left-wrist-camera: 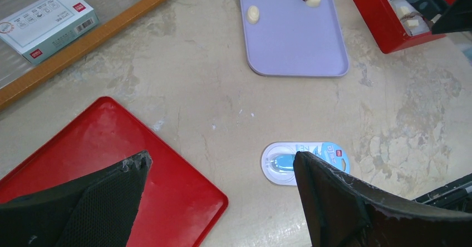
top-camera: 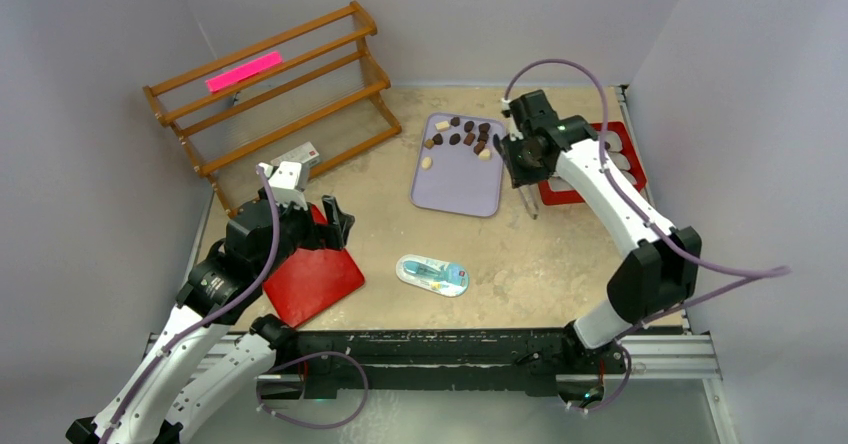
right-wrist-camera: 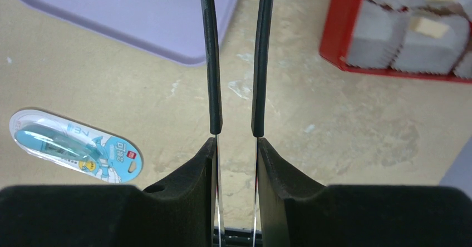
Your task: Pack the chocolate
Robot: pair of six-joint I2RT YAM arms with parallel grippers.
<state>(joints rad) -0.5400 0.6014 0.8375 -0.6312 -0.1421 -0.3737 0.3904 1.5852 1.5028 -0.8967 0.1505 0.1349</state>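
Top external view: the chocolate (top-camera: 462,134), dark and pale pieces, is seen scattered at the far end of a lavender tray (top-camera: 455,189). The right gripper (top-camera: 522,159) is clamped on a pair of tweezers (top-camera: 527,202), which is held over bare table between the tray and a red box (top-camera: 560,196) filled with white paper cups (top-camera: 612,154). In the right wrist view the tweezer arms are seen narrowly apart; their tips are out of frame. The left gripper (left-wrist-camera: 221,158) is held with jaws spread wide and nothing between them, above a red lid (top-camera: 312,282). A blue-and-white packet (top-camera: 432,274) is seen near the front.
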